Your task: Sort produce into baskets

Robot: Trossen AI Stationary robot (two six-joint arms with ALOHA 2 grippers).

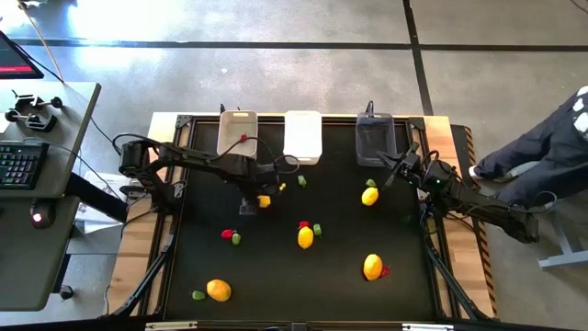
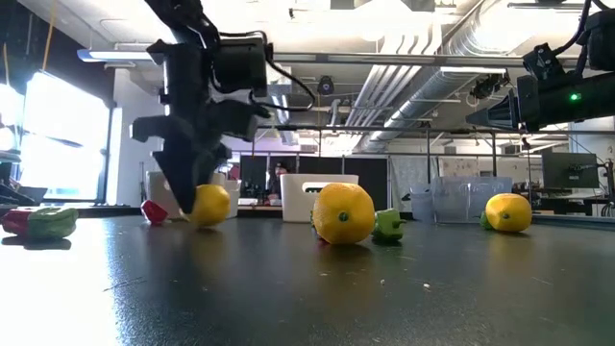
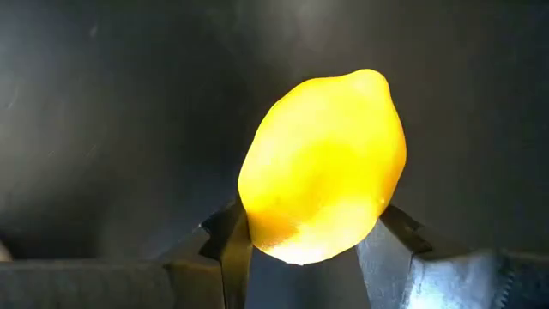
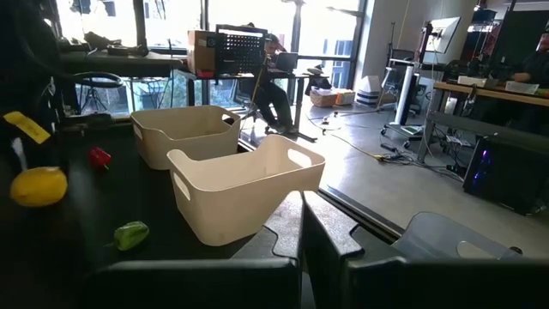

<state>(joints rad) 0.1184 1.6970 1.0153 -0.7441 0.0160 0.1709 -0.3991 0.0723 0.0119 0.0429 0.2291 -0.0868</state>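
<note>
My left gripper is over the middle of the black mat, shut on a yellow lemon. In the low view the gripper points down and the lemon sits at or just above the table. My right gripper waits shut and empty near the dark grey basket. The beige basket, with a red piece inside, and the white basket stand along the far edge. Other lemons lie on the mat. My left gripper pinches the lemon between its two fingers, which come from above and point down. They sit on two opposite sides of the lemon near one end; the rest of it reaches out past the fingertips. I cannot tell whether it rests on the mat.
An orange fruit with a green piece lies near the front left. Small red and green pieces are scattered on the mat. A person's leg shows beyond the table's right side.
</note>
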